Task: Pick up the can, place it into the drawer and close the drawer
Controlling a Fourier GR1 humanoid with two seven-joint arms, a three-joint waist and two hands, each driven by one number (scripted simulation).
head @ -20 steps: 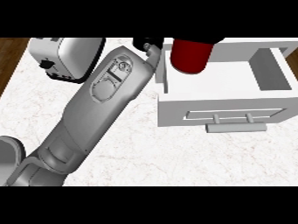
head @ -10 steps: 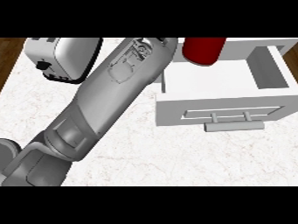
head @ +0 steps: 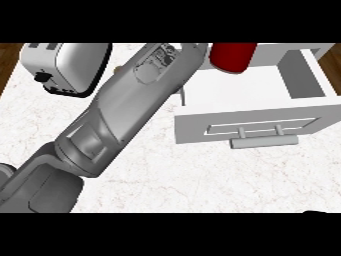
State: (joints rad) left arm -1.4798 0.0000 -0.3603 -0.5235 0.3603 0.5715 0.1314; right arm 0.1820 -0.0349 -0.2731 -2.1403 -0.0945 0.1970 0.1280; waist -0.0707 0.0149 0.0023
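Red can (head: 233,56) is held in the air over the open drawer, left forearm (head: 129,105) reaches there with its hand out of view so grip firmness unknown, and the can could tip or miss the drawer on release.

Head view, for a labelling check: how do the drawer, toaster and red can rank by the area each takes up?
1. Drawer, largest.
2. Toaster.
3. Red can, smallest, though the frame's top cuts it off, so its full size is unsure.
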